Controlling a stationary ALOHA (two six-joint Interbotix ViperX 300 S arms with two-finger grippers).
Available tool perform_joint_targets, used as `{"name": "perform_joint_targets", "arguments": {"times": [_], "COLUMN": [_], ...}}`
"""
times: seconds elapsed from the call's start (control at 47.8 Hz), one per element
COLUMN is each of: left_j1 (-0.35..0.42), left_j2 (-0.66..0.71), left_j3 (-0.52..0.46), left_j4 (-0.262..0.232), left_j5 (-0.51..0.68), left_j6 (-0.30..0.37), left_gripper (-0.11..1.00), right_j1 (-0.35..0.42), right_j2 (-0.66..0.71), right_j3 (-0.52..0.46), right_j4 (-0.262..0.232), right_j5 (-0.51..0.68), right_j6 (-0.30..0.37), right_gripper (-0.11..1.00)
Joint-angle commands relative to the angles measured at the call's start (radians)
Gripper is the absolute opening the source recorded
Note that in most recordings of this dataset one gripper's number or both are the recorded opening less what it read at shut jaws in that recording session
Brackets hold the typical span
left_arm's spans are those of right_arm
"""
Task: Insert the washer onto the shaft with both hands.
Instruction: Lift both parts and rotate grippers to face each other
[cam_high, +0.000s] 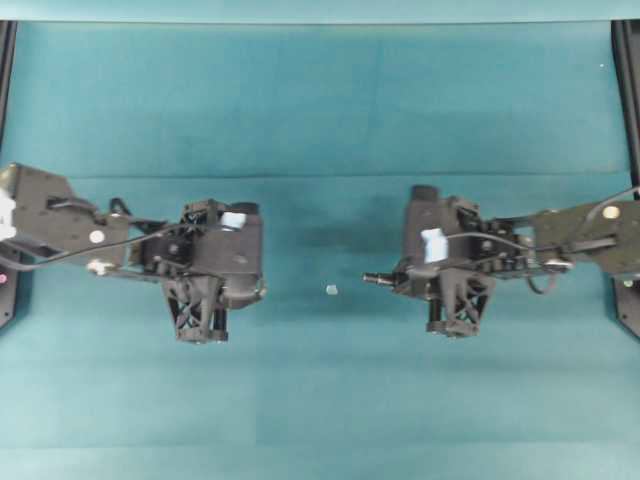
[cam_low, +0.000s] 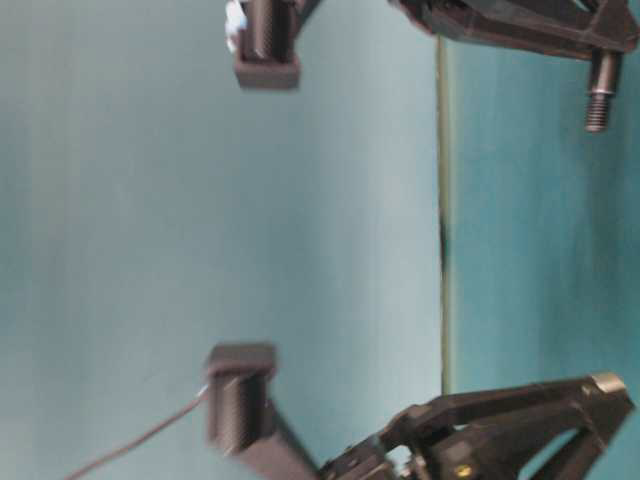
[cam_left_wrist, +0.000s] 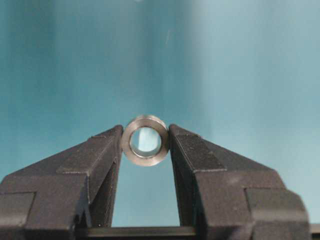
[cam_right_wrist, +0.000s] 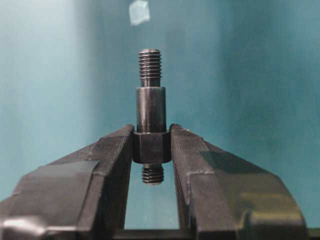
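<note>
Your washer (cam_left_wrist: 145, 140) sits at the centre of the left wrist view, clamped edge-on between the left gripper (cam_left_wrist: 145, 150) tips, bore facing outward. The shaft (cam_right_wrist: 150, 127) stands mid-frame in the right wrist view, pinched at its thick section by the right gripper (cam_right_wrist: 151, 150), threaded tip free. Both parts are up, well apart overhead; I judge alignment comes next: bring bore and tip onto one line.

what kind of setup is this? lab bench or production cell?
Most likely a lab bench for two-arm manipulation trials: a bare teal mat as work surface, dark frame rails at its edges, and just small test parts, the washer in the left gripper, the shaft in the right gripper.
</note>
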Motion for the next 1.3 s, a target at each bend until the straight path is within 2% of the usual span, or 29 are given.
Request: {"name": "perform_joint_targets", "arguments": {"times": [0.0, 0.188, 0.502, 1.004, 1.151, 1.276], "left_j1": [-0.005, -0.005, -0.005, -0.005, -0.006, -0.006], "left_j2": [-0.034, -0.046, -0.040, -0.021, -0.017, -0.014], "left_j3": [0.012, 0.038, 0.041, 0.032, 0.023, 0.015], "left_j4": [0.003, 0.003, 0.003, 0.002, 0.003, 0.003], "left_j5": [-0.097, -0.230, -0.430, -0.439, -0.443, -0.453], "left_j6": [-0.015, -0.074, -0.091, -0.103, -0.103, -0.103], "left_gripper": [0.36, 0.36, 0.36, 0.36, 0.36, 0.36], "right_j1": [0.009, 0.038, 0.044, 0.046, 0.044, 0.044], "right_j2": [-0.035, -0.061, -0.060, -0.058, -0.054, -0.049], "right_j3": [0.023, 0.072, 0.074, 0.083, 0.106, 0.124], "right_j4": [0.002, 0.002, -0.003, -0.005, -0.026, -0.025], "right_j5": [-0.063, -0.184, -0.284, -0.368, -0.434, -0.497], "right_j6": [0.018, 0.026, 0.025, 0.020, 0.015, 0.017], "right_gripper": [0.00, 0.00, 0.00, 0.00, 0.00, 0.00]}}
